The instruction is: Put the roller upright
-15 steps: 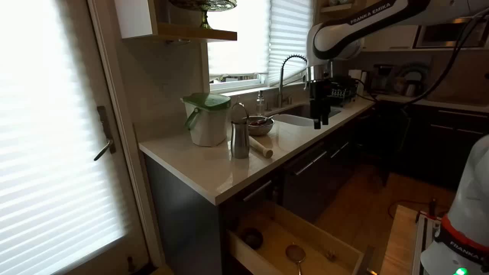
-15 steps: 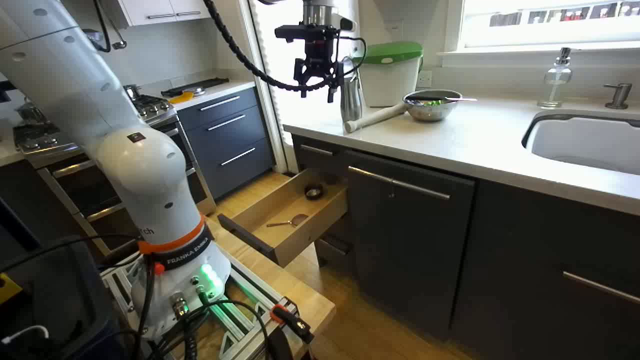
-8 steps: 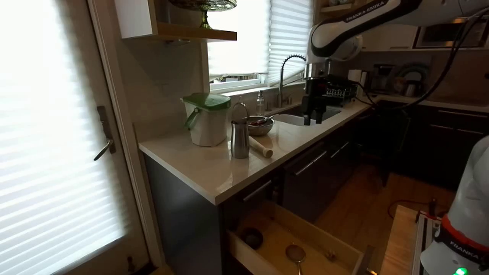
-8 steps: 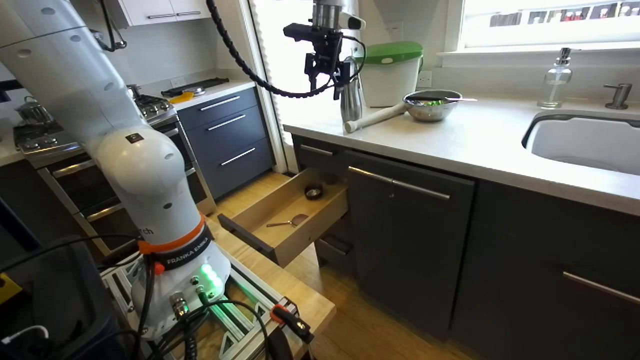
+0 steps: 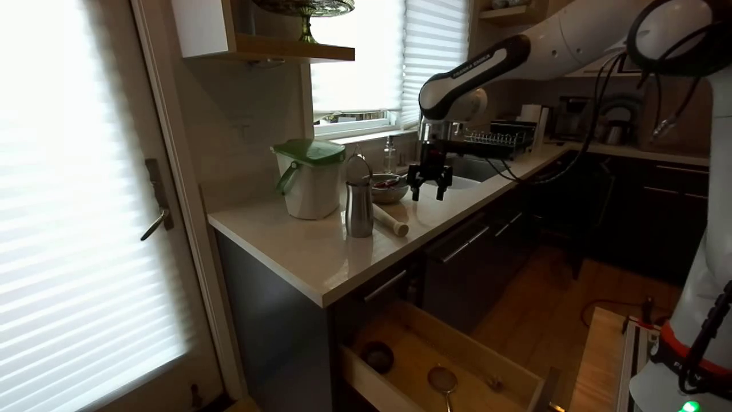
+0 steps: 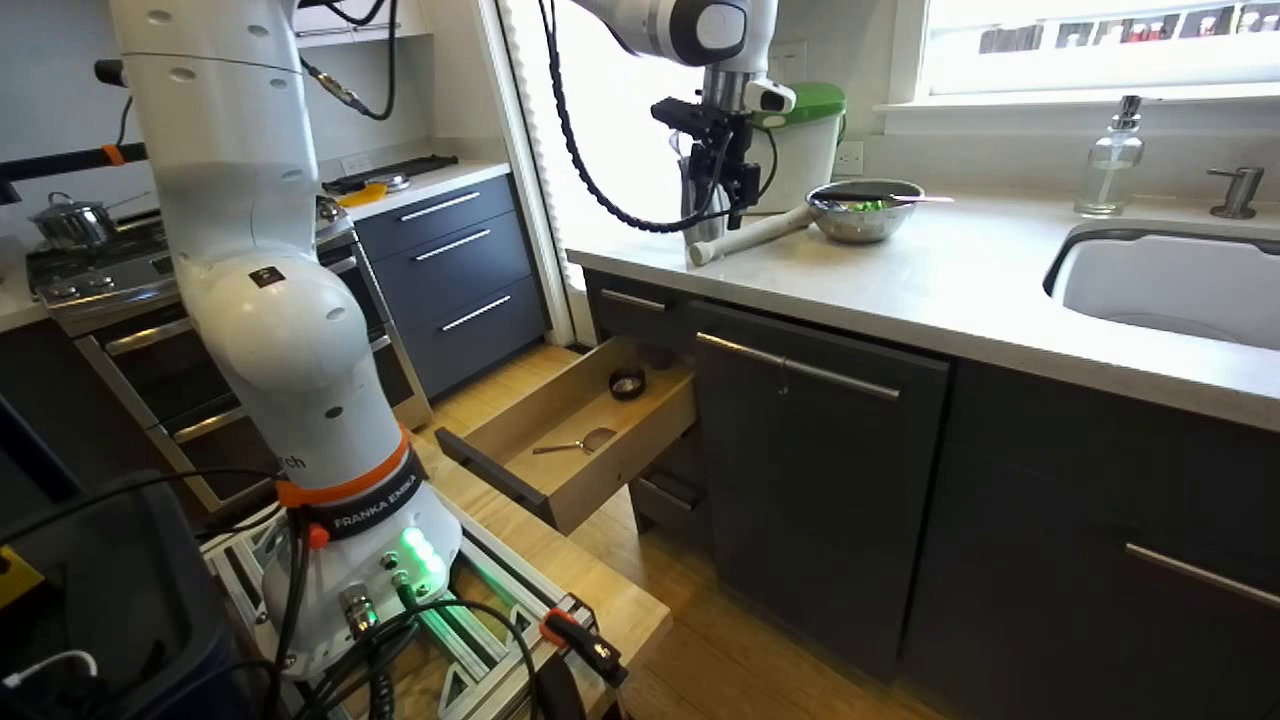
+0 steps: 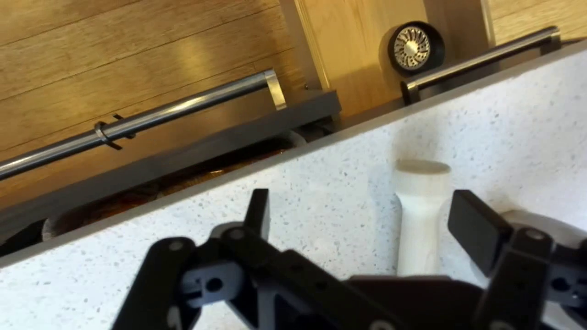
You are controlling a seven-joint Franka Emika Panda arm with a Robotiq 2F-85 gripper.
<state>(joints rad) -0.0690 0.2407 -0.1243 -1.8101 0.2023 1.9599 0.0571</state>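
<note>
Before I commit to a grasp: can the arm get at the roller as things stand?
Likely yes. The gripper hangs open above the counter, and the wrist view shows nothing lying over the wide end of the roller. The cup close beside it could crowd the grasp, though.

The end effector [image 5: 428, 198] hangs lower and nearer the roller [image 5: 391, 221] than half a second ago, turned so its fingers [image 5: 416, 192] show wider apart in an exterior view; in an exterior view it hides more of the steel cup [image 6: 693, 195].
</note>
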